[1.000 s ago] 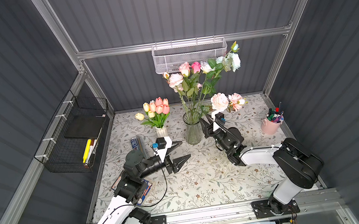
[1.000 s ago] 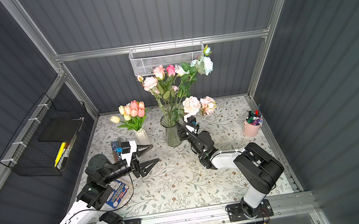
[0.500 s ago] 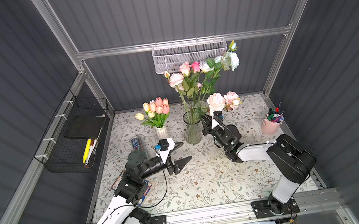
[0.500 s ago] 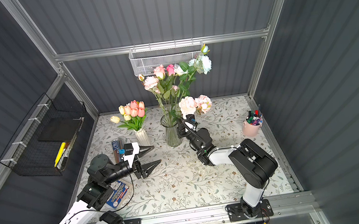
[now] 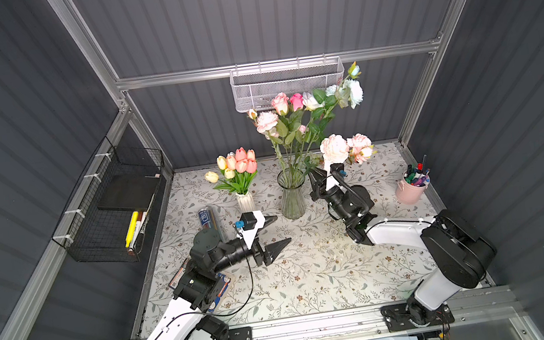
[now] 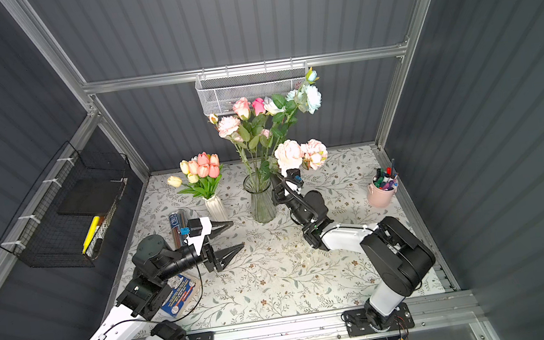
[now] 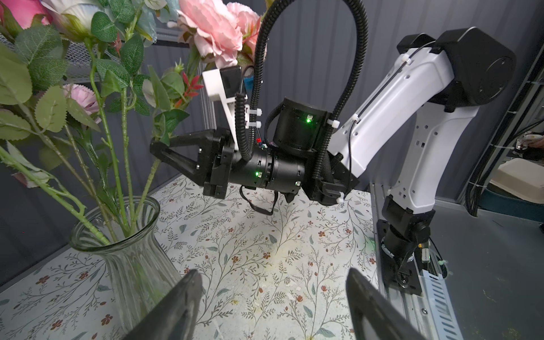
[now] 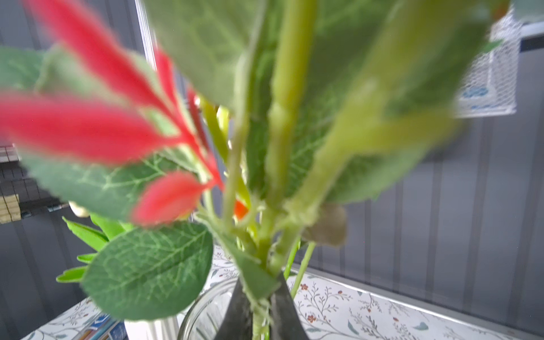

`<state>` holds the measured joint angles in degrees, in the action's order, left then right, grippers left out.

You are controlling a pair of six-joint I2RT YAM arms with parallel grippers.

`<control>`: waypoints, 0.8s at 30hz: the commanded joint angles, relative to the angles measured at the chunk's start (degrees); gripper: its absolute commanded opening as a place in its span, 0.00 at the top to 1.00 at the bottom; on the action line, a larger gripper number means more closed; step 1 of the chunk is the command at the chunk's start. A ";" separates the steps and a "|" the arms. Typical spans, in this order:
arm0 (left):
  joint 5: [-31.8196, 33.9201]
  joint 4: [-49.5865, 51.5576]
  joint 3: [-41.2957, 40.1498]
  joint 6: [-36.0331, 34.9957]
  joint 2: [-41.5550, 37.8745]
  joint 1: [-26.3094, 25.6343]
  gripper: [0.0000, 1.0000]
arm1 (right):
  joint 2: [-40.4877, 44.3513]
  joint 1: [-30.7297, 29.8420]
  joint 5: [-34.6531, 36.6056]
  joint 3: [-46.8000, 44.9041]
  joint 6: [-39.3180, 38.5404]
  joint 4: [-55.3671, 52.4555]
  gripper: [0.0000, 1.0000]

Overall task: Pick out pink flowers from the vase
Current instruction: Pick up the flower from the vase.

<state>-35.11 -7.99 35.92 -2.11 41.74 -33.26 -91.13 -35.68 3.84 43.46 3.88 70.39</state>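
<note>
Right pincer [image 5: 313, 174]: fingers pressed together on a green stem [image 8: 260, 306], just above the rim of the glass vase [image 5: 291, 196]. The right wrist view confirms it, with both fingers [image 8: 235, 312] flat against the stem and no gap visible. In the left wrist view the gripped stem runs up from the vase mouth, through the pincer tip, to the pale pink peonies [image 5: 334, 148], which lean out on the right of the bunch. The lower end of the stem sits inside the vase.

Right arm: base at the front right edge of the tabletop [image 5: 312, 279]. The upper link stands steeply and the forearm is stretched toward the vase. The pincer is angled up into the leaves.

Left pincer [image 5: 274, 232]: spread wide, holding nothing, touching nothing. It hovers above the tabletop, in front and to the left of the glass vase, tips pointing toward it.

Left arm: elbow bent, wrist about level.

Same bunch, higher up: pink roses [image 5: 280, 103] and a ruffled pink peony [image 5: 266, 122], in the vase alongside white and pale blue roses [image 5: 354, 92].

Coral tulips [image 5: 243, 160] stand with yellow ones in a small white vase [image 5: 245, 201], just left of the glass vase.
</note>
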 commanded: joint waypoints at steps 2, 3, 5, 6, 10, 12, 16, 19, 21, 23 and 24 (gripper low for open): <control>0.74 1.00 -0.05 -1.23 -0.78 -0.23 0.21 | 1.75 0.56 -3.27 2.13 -1.65 -3.17 0.97; 0.75 1.12 0.02 -1.31 -0.79 -0.23 0.21 | 2.35 0.61 -4.27 2.23 -2.20 -4.39 0.97; 0.92 1.22 -0.01 -1.39 -0.90 -0.23 0.20 | 3.76 0.79 -6.42 2.61 -3.82 -7.13 0.98; 0.95 1.26 -0.02 -1.56 -1.02 -0.23 0.20 | 4.74 0.94 -7.05 2.82 -4.41 -8.99 0.98; 1.01 1.40 -0.04 -1.67 -1.11 -0.23 0.20 | 8.69 1.02 -8.14 4.57 -6.83 -18.64 0.98; 1.15 1.64 -0.05 -1.68 -1.13 -0.22 0.19 | 10.63 1.44 -8.72 5.76 -7.15 -22.85 0.97; 1.19 1.70 -0.02 -1.93 -1.43 -0.22 0.19 | 12.71 3.26 -12.74 8.39 -5.29 -29.70 0.96; 1.19 1.81 -0.01 -2.11 -1.58 -0.23 0.19 | 13.30 5.11 -17.39 9.45 -4.67 -32.01 0.96; 1.23 2.00 -0.02 -2.20 -1.57 -0.19 0.18 | 13.59 6.71 -21.27 10.68 -4.68 -33.76 0.98; 1.75 2.10 -0.03 -2.12 -1.63 -0.23 0.18 | 14.24 7.54 -24.37 12.42 -5.62 -35.89 1.00; 2.10 2.33 0.10 -2.11 -1.63 -0.23 0.18 | 14.84 7.71 -24.92 13.56 -6.49 -37.67 1.00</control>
<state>-34.02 -6.90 35.92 -3.07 40.73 -33.26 -78.00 -28.91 -15.07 53.87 -0.71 37.89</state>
